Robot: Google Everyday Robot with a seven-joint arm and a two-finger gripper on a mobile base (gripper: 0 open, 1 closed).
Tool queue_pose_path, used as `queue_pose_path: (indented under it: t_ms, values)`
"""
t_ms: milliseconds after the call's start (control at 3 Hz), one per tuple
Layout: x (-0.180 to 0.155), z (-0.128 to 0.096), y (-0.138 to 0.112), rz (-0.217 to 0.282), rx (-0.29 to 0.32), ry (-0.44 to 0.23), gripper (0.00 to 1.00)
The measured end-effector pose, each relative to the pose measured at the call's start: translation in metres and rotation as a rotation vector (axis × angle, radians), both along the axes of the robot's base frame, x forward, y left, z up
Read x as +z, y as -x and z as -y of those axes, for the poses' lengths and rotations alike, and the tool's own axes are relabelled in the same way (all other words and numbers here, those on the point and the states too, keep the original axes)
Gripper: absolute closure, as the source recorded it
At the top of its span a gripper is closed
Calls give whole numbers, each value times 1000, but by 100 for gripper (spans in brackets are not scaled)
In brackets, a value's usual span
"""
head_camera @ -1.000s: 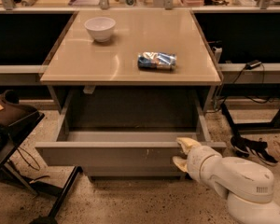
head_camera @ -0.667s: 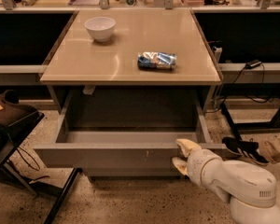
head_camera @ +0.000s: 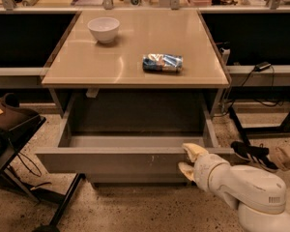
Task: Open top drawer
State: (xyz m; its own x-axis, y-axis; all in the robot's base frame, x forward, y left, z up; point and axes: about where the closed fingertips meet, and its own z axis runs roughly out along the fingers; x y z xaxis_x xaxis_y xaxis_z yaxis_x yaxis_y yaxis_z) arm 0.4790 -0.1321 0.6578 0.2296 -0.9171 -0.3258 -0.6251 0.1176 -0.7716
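Observation:
The top drawer [head_camera: 116, 162] is a wide grey handleless drawer under the tan table top [head_camera: 135, 57]. It stands pulled far out toward me, and its shallow grey tray inside [head_camera: 135, 140] shows. Pale scratch marks sit right of centre on its front panel. My gripper [head_camera: 189, 159] is at the right part of the drawer's front edge. One pale finger [head_camera: 194, 151] lies over the top rim and the other [head_camera: 185, 169] rests against the front panel. The white arm [head_camera: 246, 187] reaches in from the lower right.
A white bowl [head_camera: 104, 29] and a blue can lie on the table top. A dark chair [head_camera: 12, 129] with a black stand stands at the left. A person's shoe [head_camera: 251, 153] is at the right by a table leg. Cluttered counters run behind.
The drawer has stayed pulled out as before. My gripper stays at the drawer's front edge and the arm has barely moved.

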Motion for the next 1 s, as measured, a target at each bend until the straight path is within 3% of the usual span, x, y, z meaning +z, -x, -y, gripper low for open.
queue_pose_path:
  t_ms: [1000]
  values:
    - [3,-4,13,15,61,40,100]
